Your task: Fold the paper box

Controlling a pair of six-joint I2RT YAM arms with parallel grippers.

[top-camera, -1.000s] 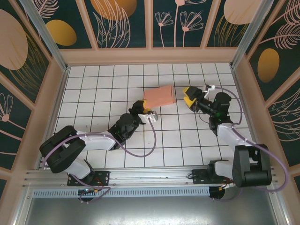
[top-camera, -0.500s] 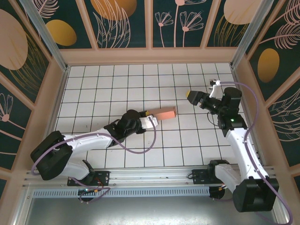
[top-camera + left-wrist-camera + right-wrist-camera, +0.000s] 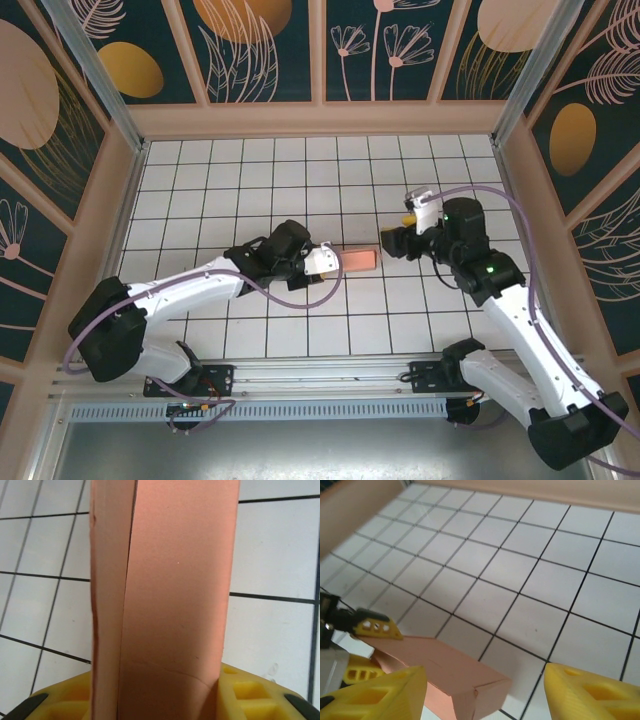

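The left end effector (image 3: 326, 260) is clamped on the 9 o'clock end of the paper box (image 3: 357, 260), holding it on edge near the centre of the table (image 3: 200, 180). The right end effector (image 3: 392, 240), part open and empty, has swung in from 2 o'clock to just beside the box's 3 o'clock end, so a two-handed fold looks imminent.

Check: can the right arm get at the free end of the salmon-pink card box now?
Probably yes. The right gripper hangs open just beyond that end of the salmon-pink card box, nothing between them; the left gripper clamps the other end.
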